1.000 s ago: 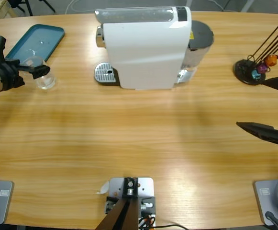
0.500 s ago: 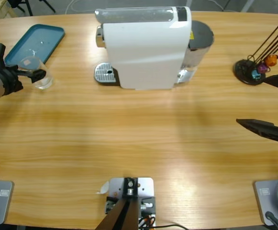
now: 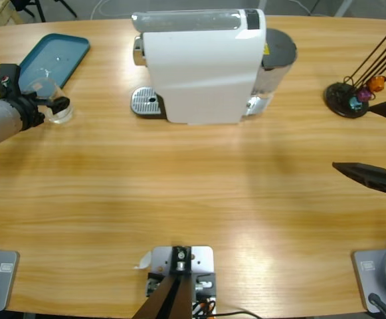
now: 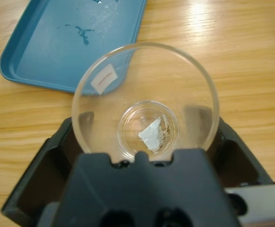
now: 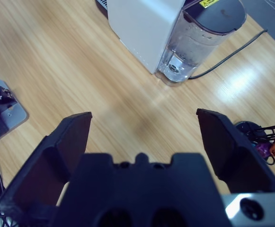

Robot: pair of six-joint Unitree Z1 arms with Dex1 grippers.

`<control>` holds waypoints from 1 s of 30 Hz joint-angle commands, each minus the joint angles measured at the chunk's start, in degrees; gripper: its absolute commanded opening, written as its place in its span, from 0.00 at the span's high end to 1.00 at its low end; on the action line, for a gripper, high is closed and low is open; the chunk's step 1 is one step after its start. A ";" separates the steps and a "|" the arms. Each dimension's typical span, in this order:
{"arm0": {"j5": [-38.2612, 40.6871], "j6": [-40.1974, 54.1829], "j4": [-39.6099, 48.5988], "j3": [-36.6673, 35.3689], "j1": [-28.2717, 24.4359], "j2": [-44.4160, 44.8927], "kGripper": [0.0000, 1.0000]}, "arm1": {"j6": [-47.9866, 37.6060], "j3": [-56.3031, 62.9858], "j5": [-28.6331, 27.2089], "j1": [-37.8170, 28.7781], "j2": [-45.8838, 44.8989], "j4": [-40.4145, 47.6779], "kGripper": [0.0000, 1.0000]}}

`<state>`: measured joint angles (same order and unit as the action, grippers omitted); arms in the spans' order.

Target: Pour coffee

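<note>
So here's where I'm at with the coffee thing. My left gripper (image 4: 144, 156) has its two black jaws clamped on either side of a small clear glass cup (image 4: 146, 101), over by the table's left end, right next to the teal plastic tray (image 3: 73, 50). Looking down into the cup from my wrist, it's basically empty: no dark layer in there, just a whitish scrap or reflection at the bottom and maybe a faint brownish speck beside it. I can't tell whether the cup is lifted or sitting on the long wooden table (image 3: 193, 193); from above it looks tipped a bit toward the tray.

There are a few small dark splashes on the teal plastic tray (image 4: 57, 42), which could be the coffee (image 4: 83, 33), but honestly that's a guess. No real pool of coffee shows up anywhere.

My right gripper (image 5: 144, 127) is off at the right end with its jaws spread wide and nothing between them, hanging above bare wood, well apart from the big white coffee machine (image 3: 202, 66) with the see-through water tank (image 5: 194, 42) at its back. The black capsule rack (image 3: 344, 98) with the little coloured capsules is near that side too.

My read: either the pour into the tray is already done and the cup just needs setting down, or it needs filling at the machine's silver drip grate (image 3: 146, 102) first. The grate is bare right now.
</note>
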<state>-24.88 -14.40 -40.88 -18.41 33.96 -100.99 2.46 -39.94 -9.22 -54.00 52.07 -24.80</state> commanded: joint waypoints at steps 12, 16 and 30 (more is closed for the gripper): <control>20.78 9.16 -22.58 6.12 -1.07 -6.40 0.74 | 0.18 2.24 0.52 1.05 -1.27 0.01 0.04; 25.41 10.85 -22.56 6.12 -0.93 -4.48 0.74 | 0.18 2.33 0.39 1.09 -1.64 0.01 0.04; 30.64 14.31 13.37 -18.54 0.93 -1.30 0.74 | 0.18 2.87 0.09 1.17 -3.50 0.19 0.04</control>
<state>3.53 -2.47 -36.07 -30.70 34.58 -99.24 2.46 -39.79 -9.11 -53.87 51.22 -24.80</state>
